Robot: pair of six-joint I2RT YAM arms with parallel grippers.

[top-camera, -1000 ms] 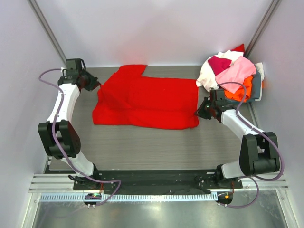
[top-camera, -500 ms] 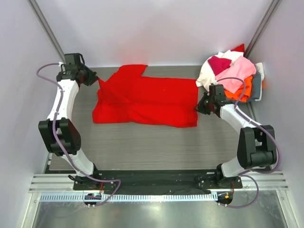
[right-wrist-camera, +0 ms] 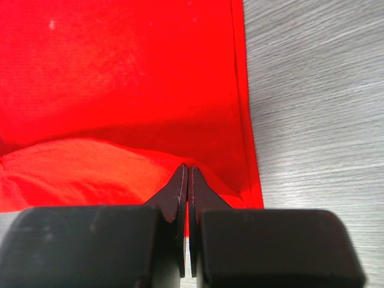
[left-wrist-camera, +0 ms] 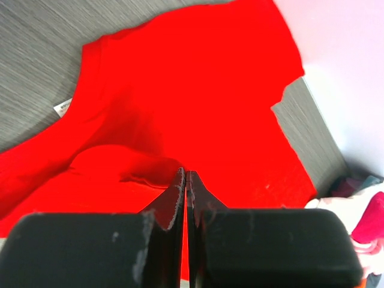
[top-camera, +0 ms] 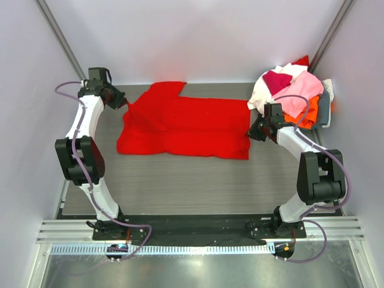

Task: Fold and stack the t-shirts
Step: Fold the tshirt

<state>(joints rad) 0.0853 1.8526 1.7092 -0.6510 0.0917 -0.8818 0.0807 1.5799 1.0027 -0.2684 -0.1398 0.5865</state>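
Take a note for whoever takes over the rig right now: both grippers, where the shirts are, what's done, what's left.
Left gripper: shut on the red t-shirt at its left end.
Right gripper: shut on the same shirt's right end.
The red t-shirt lies spread on the table, with cloth bulging up near both grips.
Other t-shirts are heaped unfolded on the table, far right.
Done: no folded stack visible.
Left: fold the red one, then the heap, and stack.
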